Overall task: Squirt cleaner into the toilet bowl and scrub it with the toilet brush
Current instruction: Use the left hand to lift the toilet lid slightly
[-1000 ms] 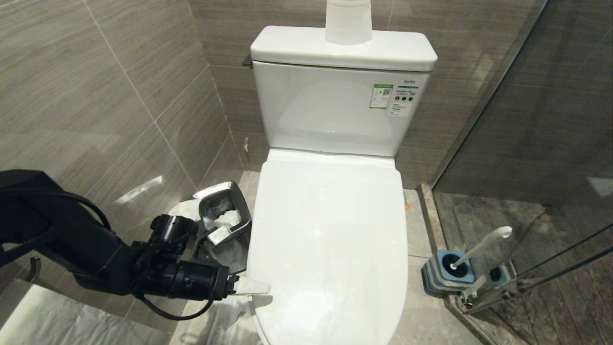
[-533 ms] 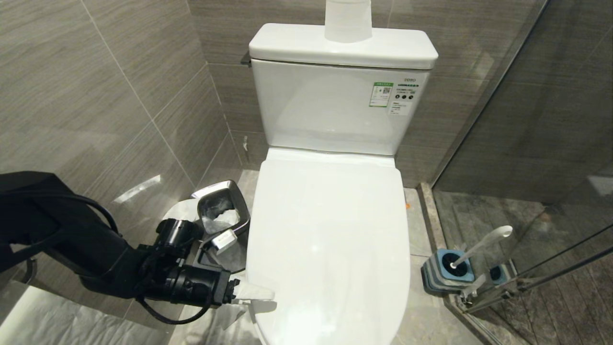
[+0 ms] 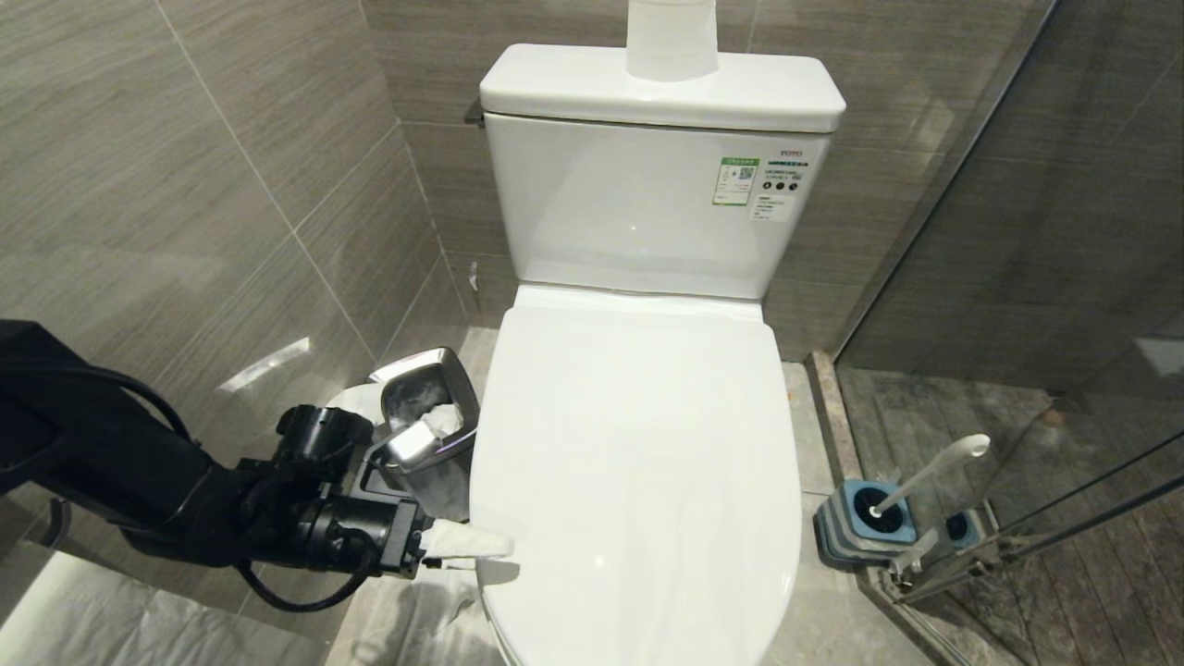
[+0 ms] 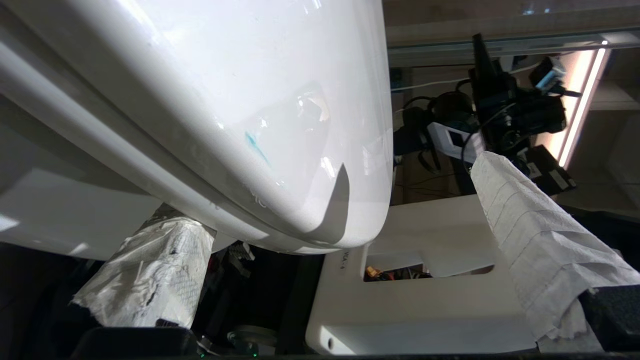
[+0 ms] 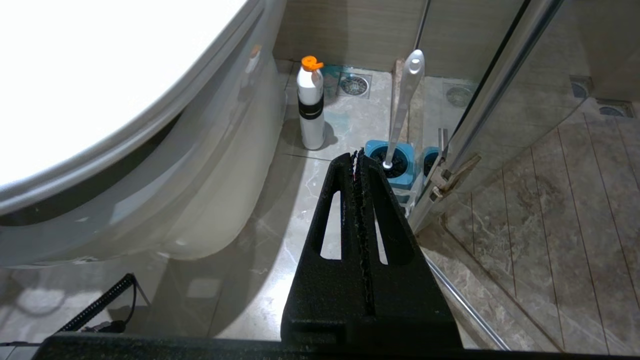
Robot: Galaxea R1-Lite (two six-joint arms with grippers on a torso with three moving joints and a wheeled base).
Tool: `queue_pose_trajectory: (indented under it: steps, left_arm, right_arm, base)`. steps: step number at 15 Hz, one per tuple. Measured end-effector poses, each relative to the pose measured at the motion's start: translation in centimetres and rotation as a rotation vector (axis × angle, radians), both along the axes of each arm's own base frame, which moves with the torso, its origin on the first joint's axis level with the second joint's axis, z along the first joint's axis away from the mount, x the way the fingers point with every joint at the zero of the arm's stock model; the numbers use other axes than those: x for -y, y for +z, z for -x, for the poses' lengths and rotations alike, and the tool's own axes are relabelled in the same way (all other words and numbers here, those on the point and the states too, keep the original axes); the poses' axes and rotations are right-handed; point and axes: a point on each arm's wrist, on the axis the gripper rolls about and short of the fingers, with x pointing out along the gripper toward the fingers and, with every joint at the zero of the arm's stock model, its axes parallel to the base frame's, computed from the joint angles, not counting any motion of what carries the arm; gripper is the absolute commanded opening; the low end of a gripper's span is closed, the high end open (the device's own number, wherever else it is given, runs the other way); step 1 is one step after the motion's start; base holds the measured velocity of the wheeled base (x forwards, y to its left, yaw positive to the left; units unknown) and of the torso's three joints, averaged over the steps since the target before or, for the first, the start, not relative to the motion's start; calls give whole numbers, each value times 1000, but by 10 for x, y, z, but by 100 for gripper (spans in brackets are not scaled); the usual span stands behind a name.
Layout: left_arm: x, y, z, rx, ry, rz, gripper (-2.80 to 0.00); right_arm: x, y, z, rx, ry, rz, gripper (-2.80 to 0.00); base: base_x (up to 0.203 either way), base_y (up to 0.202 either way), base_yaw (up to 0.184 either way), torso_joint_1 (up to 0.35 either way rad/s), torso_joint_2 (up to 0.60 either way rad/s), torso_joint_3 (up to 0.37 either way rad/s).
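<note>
1. Now, I had the left gripper (image 3: pixel 462 546) at the lid's (image 3: pixel 638 481) front-left edge, paper-wrapped fingers (image 4: pixel 540 240) spread wide, holding nothing; over the last second it rose, pushing the lid up.
2. The toilet bowl (image 3: pixel 647 222) was only starting to open, so cleaner waited.
3. The right gripper (image 5: pixel 359 165) hung shut, empty; the toilet brush (image 3: pixel 934 472) stood in its holder (image 3: pixel 865 527) by the glass.

Small steel bin (image 3: pixel 427 421) with crumpled white paper inside, low at 8 o'clock in the head view. Blue-and-grey striped holder (image 3: pixel 856 527) at 4 o'clock, beside the glass shower partition (image 3: pixel 1036 277). White paper roll (image 3: pixel 672 37) at 12 o'clock. In the right wrist view, white bottle with orange cap (image 5: pixel 310 102) upright on the floor, floor drain (image 5: pixel 353 85) just behind it.
</note>
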Motion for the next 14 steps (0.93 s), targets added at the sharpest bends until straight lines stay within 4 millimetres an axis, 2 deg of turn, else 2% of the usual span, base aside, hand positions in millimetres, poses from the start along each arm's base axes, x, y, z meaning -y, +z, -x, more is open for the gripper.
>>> queue_pose_trajectory:
  steps: [14]
  left_arm:
    - [-3, 39, 8, 92, -4, 45, 0]
  right_arm:
    - [0, 0, 0, 0, 1, 0, -280]
  base:
    - [0, 0, 0, 0, 0, 0]
